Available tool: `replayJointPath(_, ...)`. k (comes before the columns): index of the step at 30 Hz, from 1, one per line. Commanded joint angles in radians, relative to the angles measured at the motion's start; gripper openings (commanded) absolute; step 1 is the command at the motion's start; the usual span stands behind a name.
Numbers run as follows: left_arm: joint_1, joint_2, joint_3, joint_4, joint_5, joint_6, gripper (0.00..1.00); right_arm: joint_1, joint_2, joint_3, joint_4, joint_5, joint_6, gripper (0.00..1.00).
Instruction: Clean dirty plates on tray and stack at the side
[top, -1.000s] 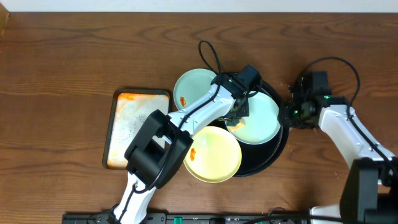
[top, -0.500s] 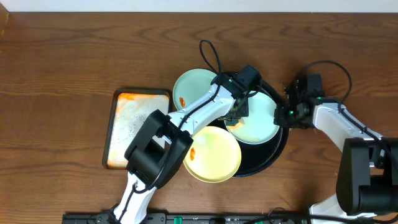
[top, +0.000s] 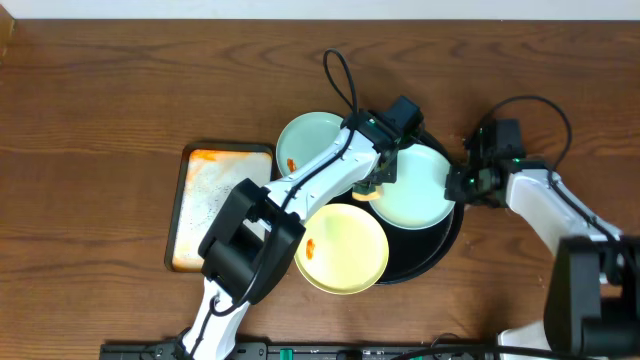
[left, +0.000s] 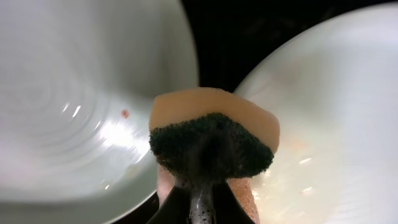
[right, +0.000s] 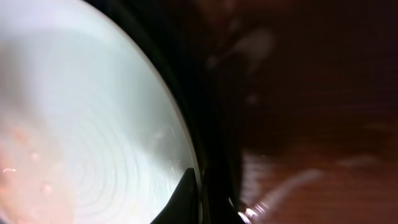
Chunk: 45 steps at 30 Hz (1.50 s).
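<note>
Noting the layout: black tray (top: 445, 243) sits right of centre on the table (top: 100, 90). One pale blue plate (top: 418, 192) lies fully on it. A second blue plate (top: 308, 143) lies at the tray's upper left, and a yellow plate (top: 345, 250) overlaps its lower left rim. A small orange-stained rectangular tray (top: 215, 205) lies close by to the left.

Left gripper (top: 379, 184): clamped on a sponge (left: 211, 146), tan with a dark scrub face. The sponge hangs over the gap between the two blue plates, and contact with either is not clear. Right gripper (top: 464, 186): closed down narrow at the tray's right rim. Its wrist view shows one fingertip (right: 187, 190) at the plate's edge, just inside the rim. Whether it pinches rim, plate or nothing, cannot tell.

Soil: a red speck on the upper-left plate and faint orange smears on the right one.

Handling, judged:
- Plates look thin, stiff, glossy and probably light.
- Both plate and tray surfaces look slick, so a plate likely skates under a sideways sponge push. Brace it, or press downward.
- Best hold is a pinch on the raised lip at the outer edge, away from the sauce.
- The sponge is soft and compresses, so it tolerates firm pressure.
- Risk: a narrow rim pinch lets a plate tilt or slip while lifting to stack.
</note>
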Motion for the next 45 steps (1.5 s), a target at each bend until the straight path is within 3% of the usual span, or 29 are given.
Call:
replayJointPath(1, 0.014, -0.063, 0.018, -0.014, -0.029, 0.019, 0.08, -0.002, -0.103, 0.001, -0.011, 0.102, -0.011, 0.01)
replayJointPath(11, 0.057, -0.25, 0.017, -0.049, -0.029, 0.028, 0.07, 0.086, -0.322, 0.001, -0.085, 0.304, -0.011, 0.01)
replayJointPath(19, 0.13, -0.342, 0.017, -0.153, -0.028, 0.061, 0.07, 0.284, -0.461, 0.001, -0.132, 0.613, -0.047, 0.01)
replayJointPath(30, 0.396, -0.45, 0.002, -0.425, -0.029, 0.138, 0.07, 0.505, -0.48, 0.001, -0.153, 0.943, -0.144, 0.01)
replayJointPath(38, 0.621, -0.636, -0.19, -0.38, 0.015, 0.198, 0.07, 0.563, -0.48, 0.002, -0.047, 1.046, -0.369, 0.01)
replayJointPath(45, 0.652, -0.685, -0.394, -0.256, 0.036, 0.213, 0.07, 0.601, -0.48, 0.001, 0.029, 1.136, -0.542, 0.01)
